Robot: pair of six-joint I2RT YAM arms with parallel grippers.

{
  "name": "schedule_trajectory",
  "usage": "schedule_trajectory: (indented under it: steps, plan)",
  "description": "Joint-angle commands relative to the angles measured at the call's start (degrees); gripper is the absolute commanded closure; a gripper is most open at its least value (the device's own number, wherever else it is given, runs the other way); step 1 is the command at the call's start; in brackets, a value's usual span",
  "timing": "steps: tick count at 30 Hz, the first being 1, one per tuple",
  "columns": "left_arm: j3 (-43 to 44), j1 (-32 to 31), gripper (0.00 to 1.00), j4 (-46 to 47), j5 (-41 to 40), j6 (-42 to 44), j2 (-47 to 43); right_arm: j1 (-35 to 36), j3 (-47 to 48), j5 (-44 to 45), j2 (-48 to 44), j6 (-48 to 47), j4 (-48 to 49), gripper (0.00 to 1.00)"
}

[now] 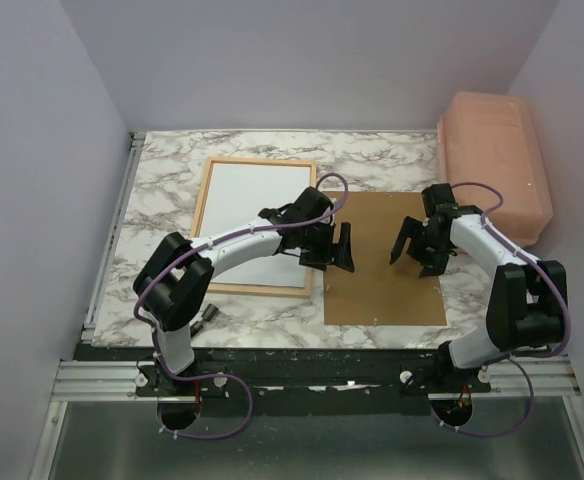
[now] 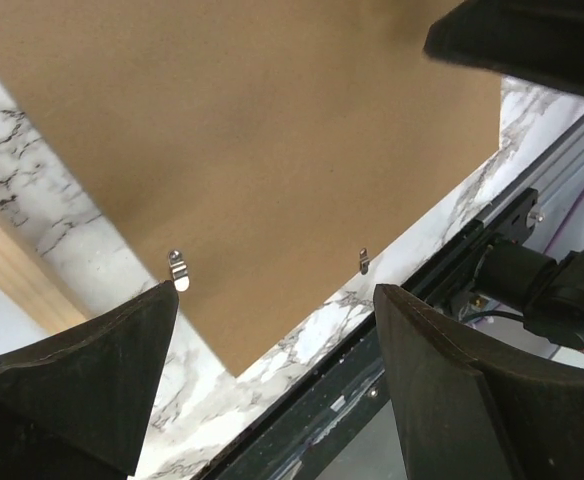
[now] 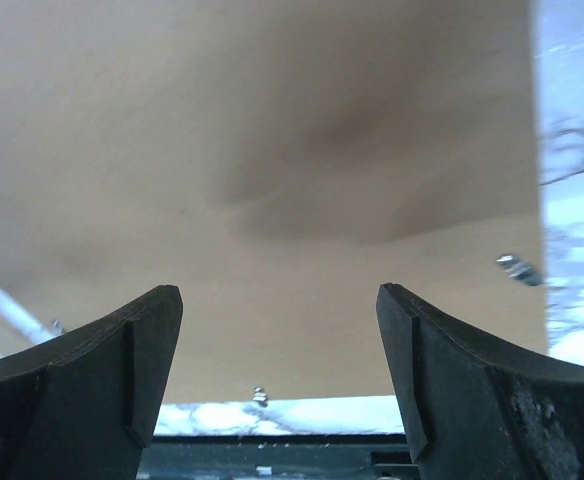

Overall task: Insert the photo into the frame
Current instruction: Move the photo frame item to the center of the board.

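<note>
The table [image 1: 162, 190] has a white and grey marble top; plain pale walls [image 1: 32, 150] stand round it on three sides; a metal rail [image 1: 322, 375] runs along the near edge. The frame [image 1: 262, 161] lies flat on the left part of the table; the photo [image 1: 247, 200] lies inside its wooden rim, white side up. A brown board [image 1: 392, 290] lies just right of the frame; a few small metal clips [image 2: 177, 270] sit near its edges. A pink box [image 1: 497, 160] stands at the far right. The left gripper [image 1: 330, 262] hangs over the board's left edge, wide open and holding nothing; the right gripper [image 1: 415, 258] hangs over the board, wide open too and holding nothing.
</note>
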Motion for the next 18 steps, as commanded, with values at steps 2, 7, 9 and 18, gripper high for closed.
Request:
schedule_trajectory:
  steps: [2, 7, 9, 18]
  plan:
    - [4.19, -2.36, 0.18, -2.0, -6.53, -1.21, 3.85, -4.6, -1.28, 9.71, 0.91, -0.06, 1.73, 0.12]
    - [7.36, -2.77, 0.16, -5.36, -12.37, -1.03, 7.93, -8.88, -2.46, 14.01, 1.06, 0.55, 4.37, 0.1]
    - [8.9, -2.79, 0.16, -6.74, -14.05, -0.48, 9.72, -9.69, -2.72, 15.37, 1.1, 0.88, 5.69, 0.1]
    - [9.07, -2.12, 0.15, -12.07, -20.86, -0.71, 11.32, -10.84, -3.16, 17.71, 1.06, 2.14, 8.26, 0.1]
